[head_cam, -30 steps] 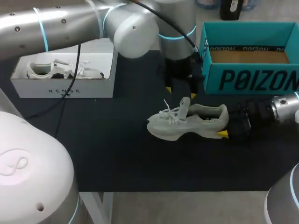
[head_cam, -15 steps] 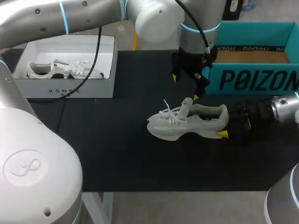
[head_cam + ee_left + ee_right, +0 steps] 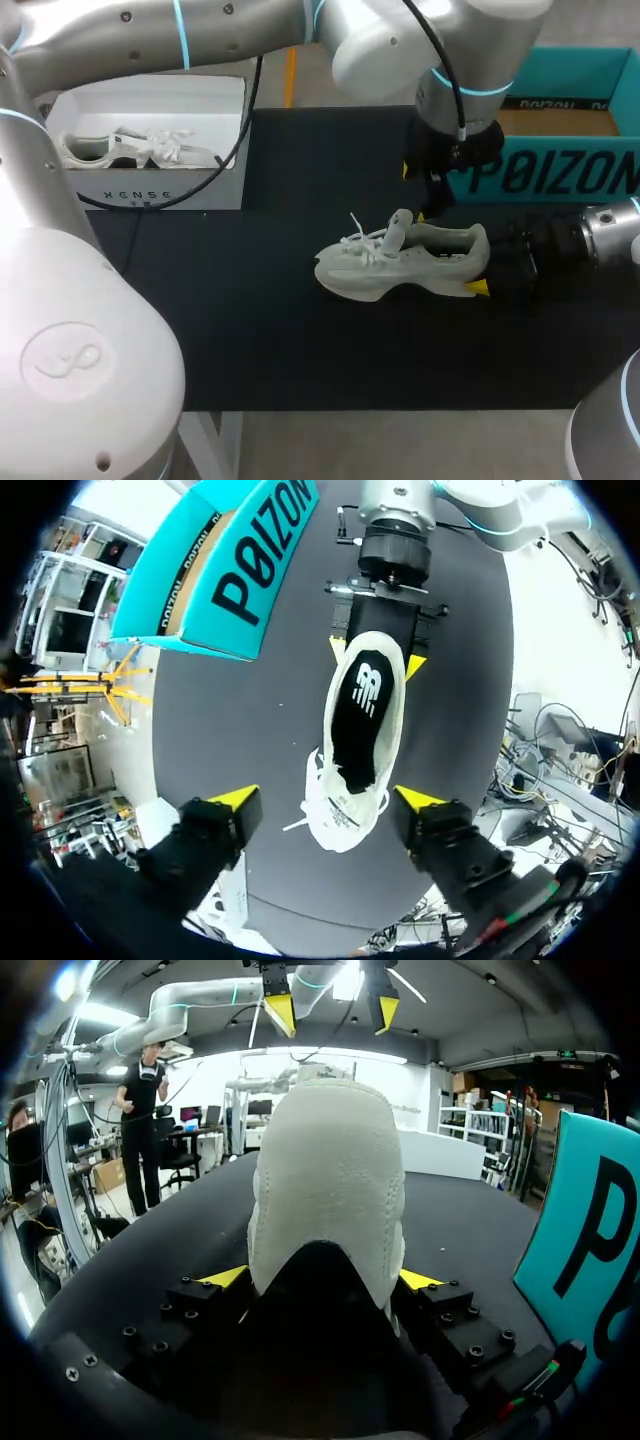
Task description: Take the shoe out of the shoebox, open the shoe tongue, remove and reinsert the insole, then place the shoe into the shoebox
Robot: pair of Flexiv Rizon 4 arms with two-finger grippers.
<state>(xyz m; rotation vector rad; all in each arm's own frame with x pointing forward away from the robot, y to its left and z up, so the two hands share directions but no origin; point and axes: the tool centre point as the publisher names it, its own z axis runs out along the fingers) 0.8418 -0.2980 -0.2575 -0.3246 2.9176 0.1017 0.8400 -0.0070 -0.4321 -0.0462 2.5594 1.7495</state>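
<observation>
Left fingers point(image 3: 237, 798) farther right, wide apart above shoe point(image 3: 400, 262).

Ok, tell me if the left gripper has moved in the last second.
Yes. In the head view the left gripper shifted right, toward the teal box, and its arm now overlaps the box's left corner.

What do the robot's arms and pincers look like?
The left arm and right arm are silver-grey tubes with glowing light-blue rings. A black cable runs down the left arm. The left pincer and right pincer are black blocks with yellow tips.
</observation>
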